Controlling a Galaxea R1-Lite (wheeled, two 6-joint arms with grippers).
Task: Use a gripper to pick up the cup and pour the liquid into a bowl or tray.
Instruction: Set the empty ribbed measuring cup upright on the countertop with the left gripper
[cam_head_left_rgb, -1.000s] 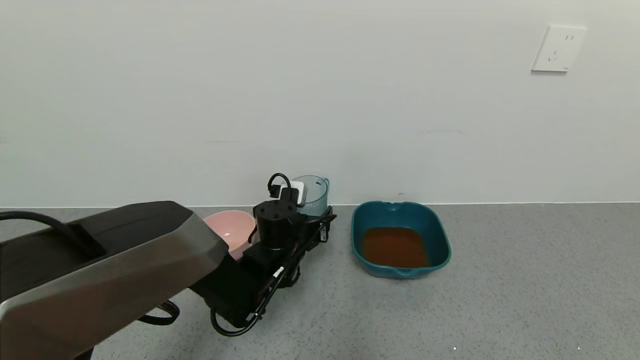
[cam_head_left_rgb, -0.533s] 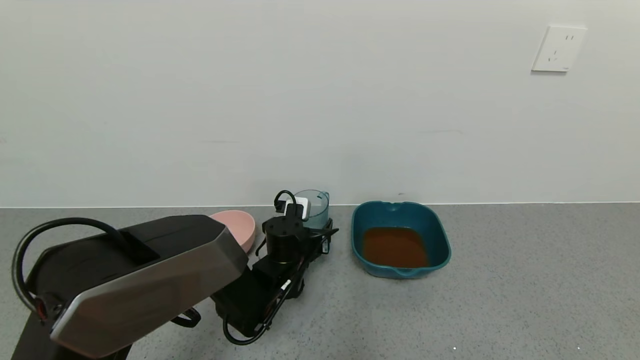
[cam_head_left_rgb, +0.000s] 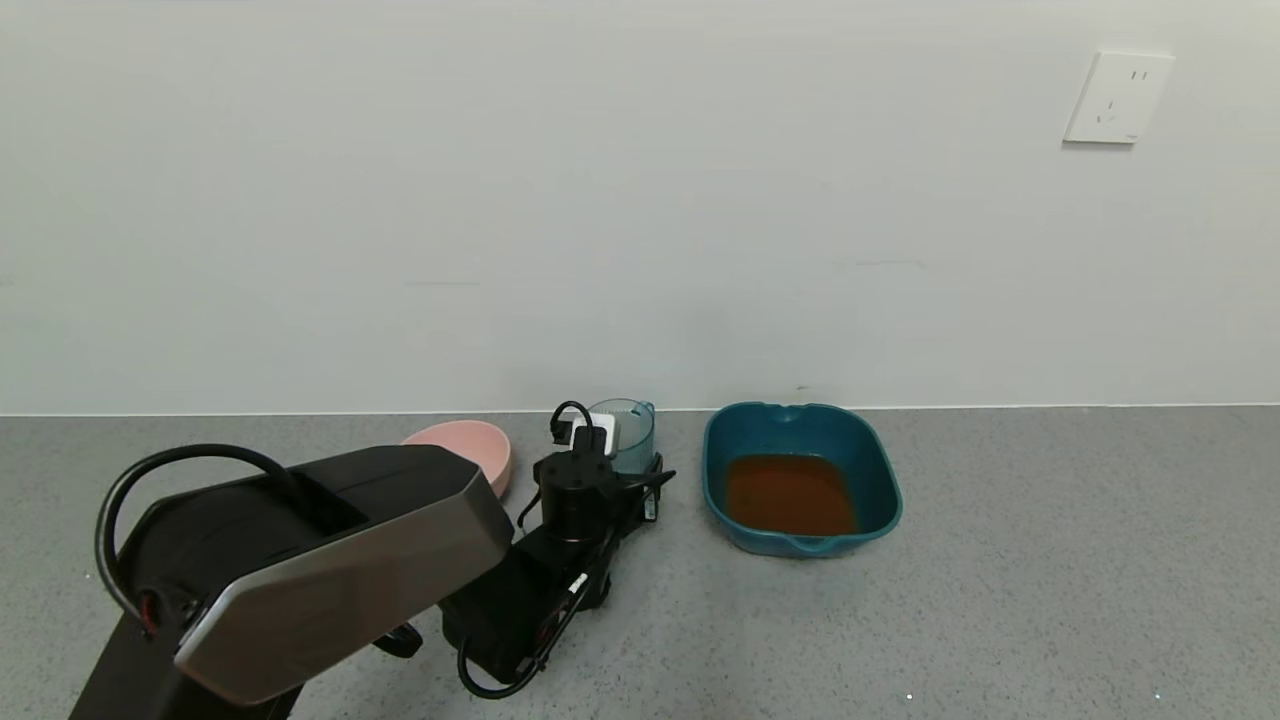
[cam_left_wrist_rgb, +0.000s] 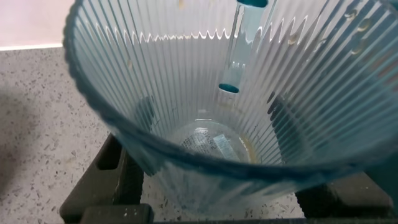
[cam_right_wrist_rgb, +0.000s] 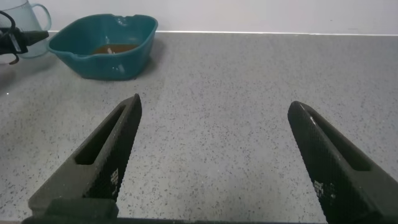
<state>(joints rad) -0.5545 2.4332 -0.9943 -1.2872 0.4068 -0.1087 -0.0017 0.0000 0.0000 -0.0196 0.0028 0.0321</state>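
Left pincer (cam_head_left_rgb: 627, 470) clamped on the cup (cam_head_left_rgb: 628, 432), upright and empty, low over the grey surface (cam_head_left_rgb: 1000, 580) between pink bowl (cam_head_left_rgb: 468, 450) and teal dish (cam_head_left_rgb: 800, 480). Liquid (cam_head_left_rgb: 790, 494) sits in the dish. Right pincer (cam_right_wrist_rgb: 217, 155) spread wide, holding nothing, well apart from the dish.
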